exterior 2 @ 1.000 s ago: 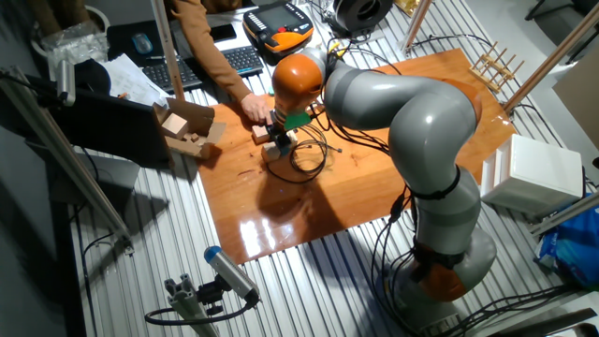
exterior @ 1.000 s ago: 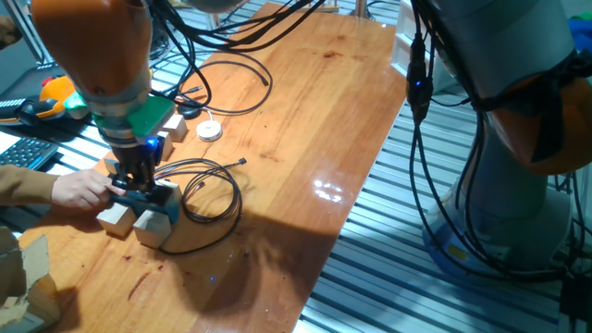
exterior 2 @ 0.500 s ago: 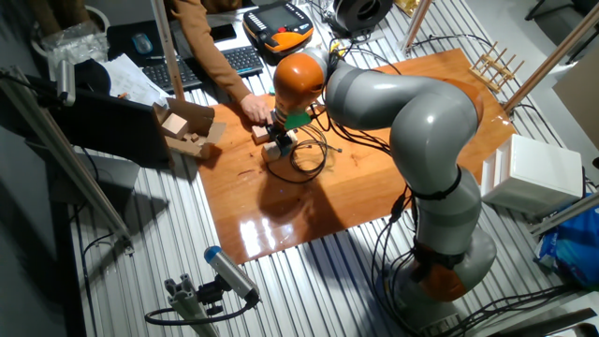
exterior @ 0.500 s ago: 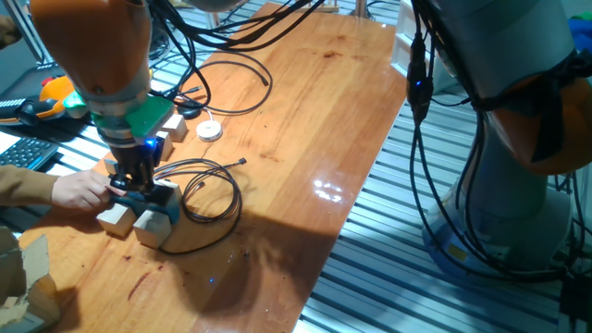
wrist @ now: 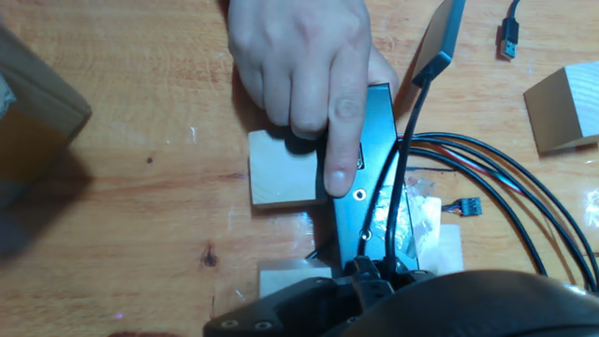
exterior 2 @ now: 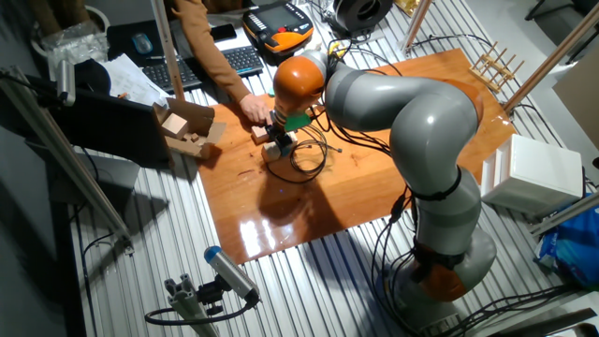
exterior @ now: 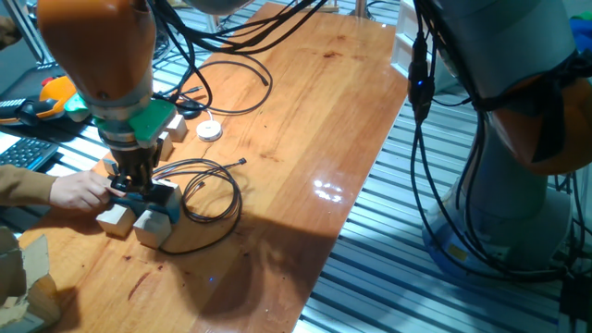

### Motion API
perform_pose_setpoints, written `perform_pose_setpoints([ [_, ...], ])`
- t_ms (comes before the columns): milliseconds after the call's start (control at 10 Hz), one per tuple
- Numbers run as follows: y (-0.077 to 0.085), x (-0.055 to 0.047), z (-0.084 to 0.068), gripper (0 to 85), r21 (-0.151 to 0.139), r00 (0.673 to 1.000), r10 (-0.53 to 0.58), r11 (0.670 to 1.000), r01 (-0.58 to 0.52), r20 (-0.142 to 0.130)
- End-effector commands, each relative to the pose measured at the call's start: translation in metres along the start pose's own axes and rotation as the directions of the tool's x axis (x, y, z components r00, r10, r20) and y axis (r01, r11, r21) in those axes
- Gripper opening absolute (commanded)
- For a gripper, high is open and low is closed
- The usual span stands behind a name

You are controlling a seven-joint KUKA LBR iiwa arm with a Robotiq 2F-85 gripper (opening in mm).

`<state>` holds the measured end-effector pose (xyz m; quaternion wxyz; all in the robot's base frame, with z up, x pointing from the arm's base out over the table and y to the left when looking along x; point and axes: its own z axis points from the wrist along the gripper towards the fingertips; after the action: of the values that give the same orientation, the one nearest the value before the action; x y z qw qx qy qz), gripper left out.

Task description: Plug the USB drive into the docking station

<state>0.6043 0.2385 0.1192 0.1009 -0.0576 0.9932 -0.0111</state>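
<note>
The docking station (wrist: 374, 159) is a black bar lying on the wooden table. It also shows under my hand in one fixed view (exterior: 155, 197). A person's hand (wrist: 299, 56) presses a finger on the docking station's left edge. My gripper (exterior: 132, 182) stands straight down on the bar's near end and also shows in the other fixed view (exterior 2: 277, 134). Its jaws look close together, but the tips are hidden. The USB drive is not in clear sight. In the hand view my hand's dark body (wrist: 449, 304) covers the bar's lower end.
Pale wooden cubes (wrist: 281, 168) (exterior: 116, 219) flank the bar, and another cube (wrist: 562, 108) lies to the right. A thin black looped cable (exterior: 213, 199) lies right of the bar. A white disc (exterior: 210, 130) sits farther back. The person's hand (exterior: 79, 190) reaches in from the left.
My arm's head has shifted very slightly, and a blue light on it no longer shows. My gripper, the bar and the person's hand stay where they were.
</note>
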Motion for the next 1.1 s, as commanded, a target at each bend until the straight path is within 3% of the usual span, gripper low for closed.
perform_pose_setpoints([
  [0,-0.0004,0.0001,0.0006,0.0,0.008,1.000,-0.002,1.000,0.002,0.005],
  [1000,0.0012,0.0024,0.0018,0.0,0.005,1.000,-0.030,1.000,0.030,-0.003],
])
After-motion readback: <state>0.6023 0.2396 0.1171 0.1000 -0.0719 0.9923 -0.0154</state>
